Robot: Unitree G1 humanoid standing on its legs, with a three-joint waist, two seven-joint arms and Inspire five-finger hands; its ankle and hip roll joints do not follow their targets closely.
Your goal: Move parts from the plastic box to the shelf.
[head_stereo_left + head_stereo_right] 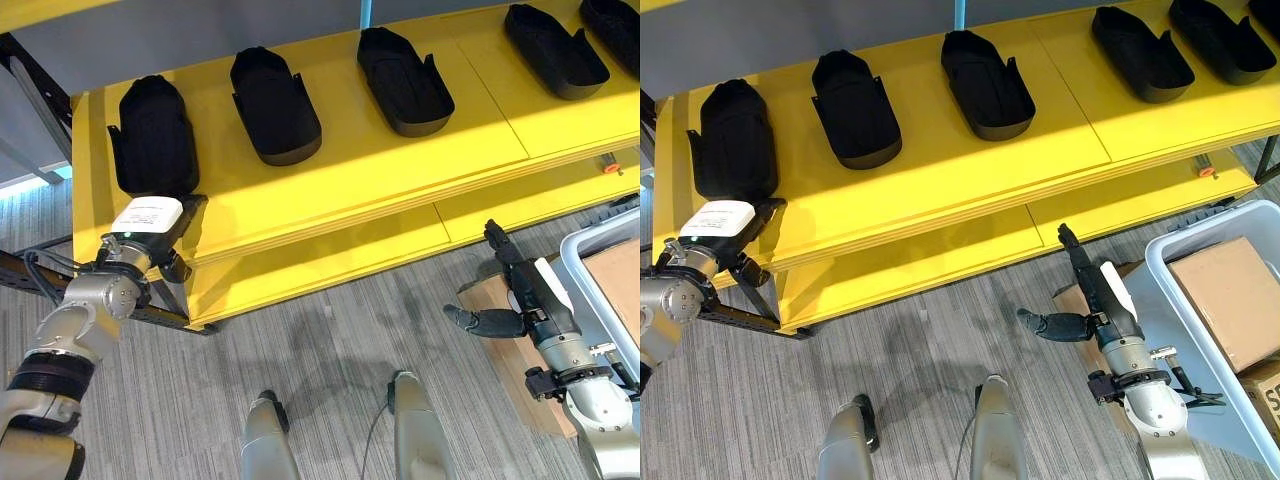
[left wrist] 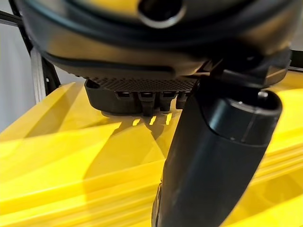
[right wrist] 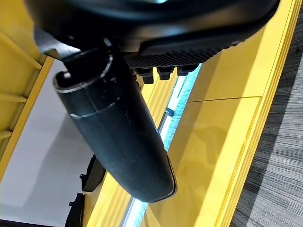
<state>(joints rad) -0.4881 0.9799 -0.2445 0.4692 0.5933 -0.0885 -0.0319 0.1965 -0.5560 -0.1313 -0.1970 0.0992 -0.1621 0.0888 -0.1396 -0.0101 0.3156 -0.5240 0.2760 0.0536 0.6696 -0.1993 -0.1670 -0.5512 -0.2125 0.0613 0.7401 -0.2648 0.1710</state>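
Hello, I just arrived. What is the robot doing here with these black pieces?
The robot is putting black parts on a yellow shelf. Six parts already lie in a row on it. The left hand is at the leftmost part, at the shelf's front edge; its fingers are hidden there. The right hand hangs open and holds nothing, above the floor beside the plastic box. That box holds cardboard boxes.

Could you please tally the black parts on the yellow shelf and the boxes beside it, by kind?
Black parts on the shelf: 6, counted in the right eye view, the leftmost at the left hand.
Plastic box: 1
Cardboard boxes inside it: 2, the larger one uppermost.
Total: 9
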